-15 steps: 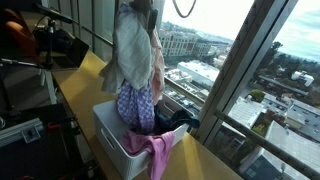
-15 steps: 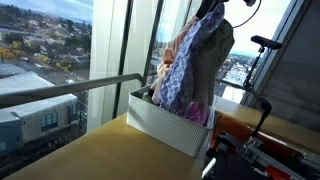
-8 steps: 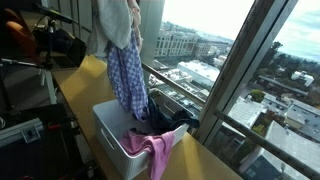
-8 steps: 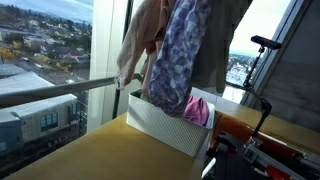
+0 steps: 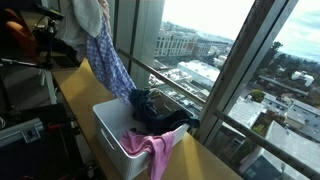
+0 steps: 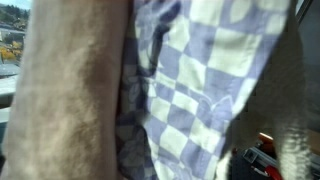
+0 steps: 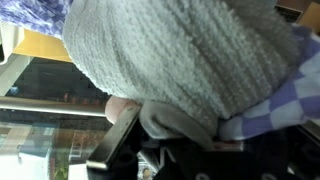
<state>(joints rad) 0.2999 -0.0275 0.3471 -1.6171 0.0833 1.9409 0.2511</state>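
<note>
Pincer: my pincer [image 7: 150, 128] is pressed together on a fold of the grey towel [image 7: 180, 60]. In the wrist view the cloth bulges out over the black fingers [image 7: 115, 148].
Held bundle: the grey towel and a blue-and-white checked cloth [image 7: 292, 92] hang from me as one bunch, the checked cloth just beside the towel.
Where the bundle is: in an exterior view it hangs high over the surface [image 5: 85, 80]. It is off to the side of the white bin [image 5: 112, 140] and out toward the long end of the surface, away from the bin.
Checked cloth: its tail [image 5: 113, 68] slants down toward the bin. I cannot tell whether the tip touches the clothes inside.
Close view: in an exterior view the bundle fills nearly the whole picture, the towel [image 6: 65, 95] on one side and the checked cloth [image 6: 215, 90] on the other.
White bin: it stands on the surface at the edge that runs along the window [image 5: 215, 70].
In the bin: dark clothes [image 5: 158, 112] are heaped at the window side. A pink cloth [image 5: 152, 150] drapes over the rim at the near corner.
</note>
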